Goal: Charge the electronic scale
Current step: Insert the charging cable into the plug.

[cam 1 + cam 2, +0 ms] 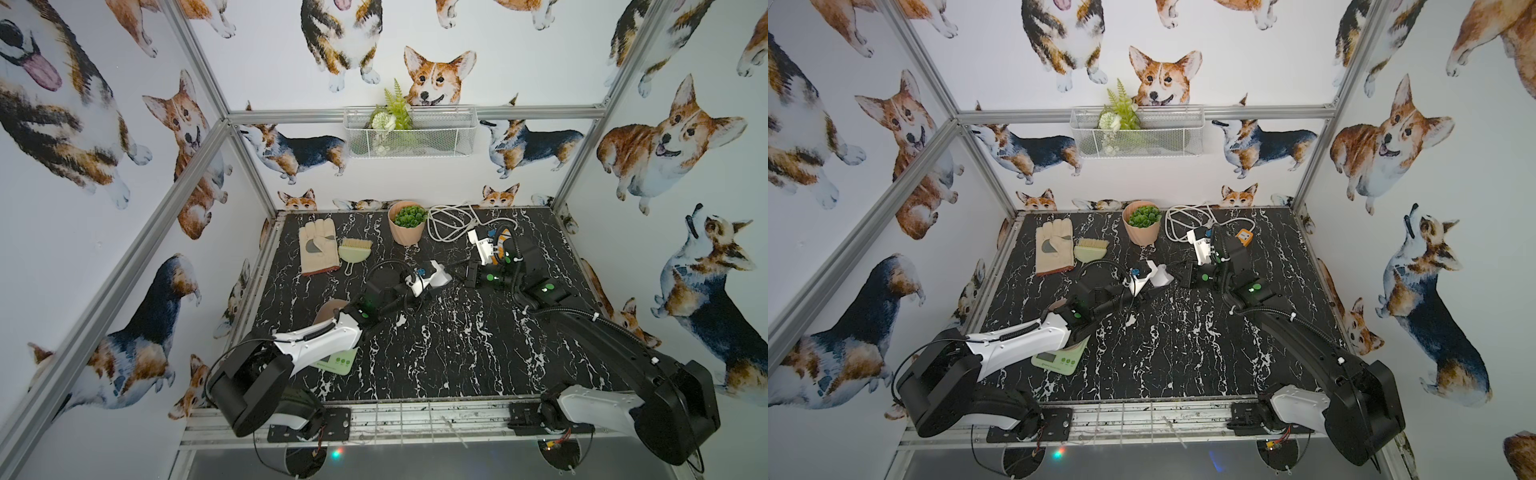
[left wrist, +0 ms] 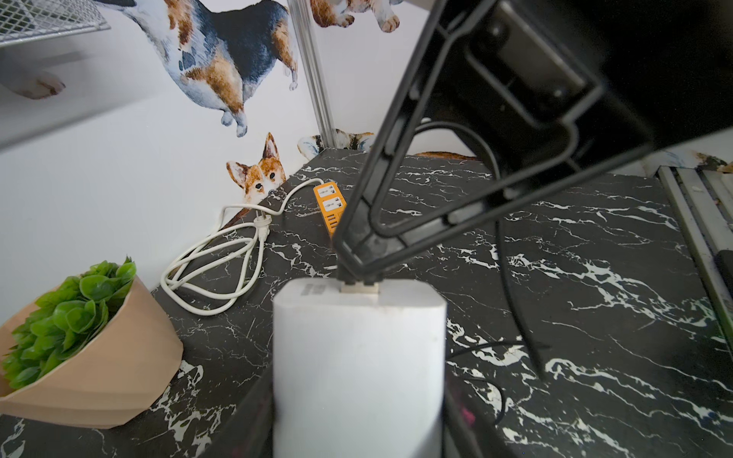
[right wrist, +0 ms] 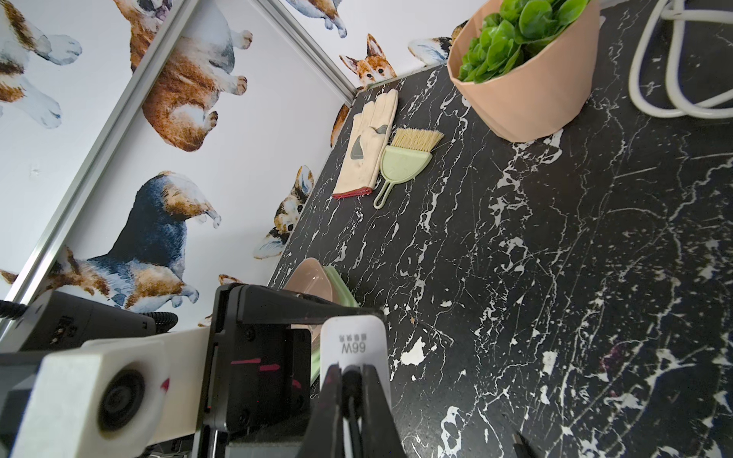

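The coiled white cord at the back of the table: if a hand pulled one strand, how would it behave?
Probably floppy: the cord lies in loose loops, so one pulled strand would likely unwind rather than lift the coil whole. It appears to run into the orange power strip, which looks small and might get dragged along the table.

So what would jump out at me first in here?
The corgi wallpaper covering the walls. Then, mid-table, the left gripper holds a white charger block while the right gripper pinches a cable plug at its port. The pale-green electronic scale lies under the left arm.
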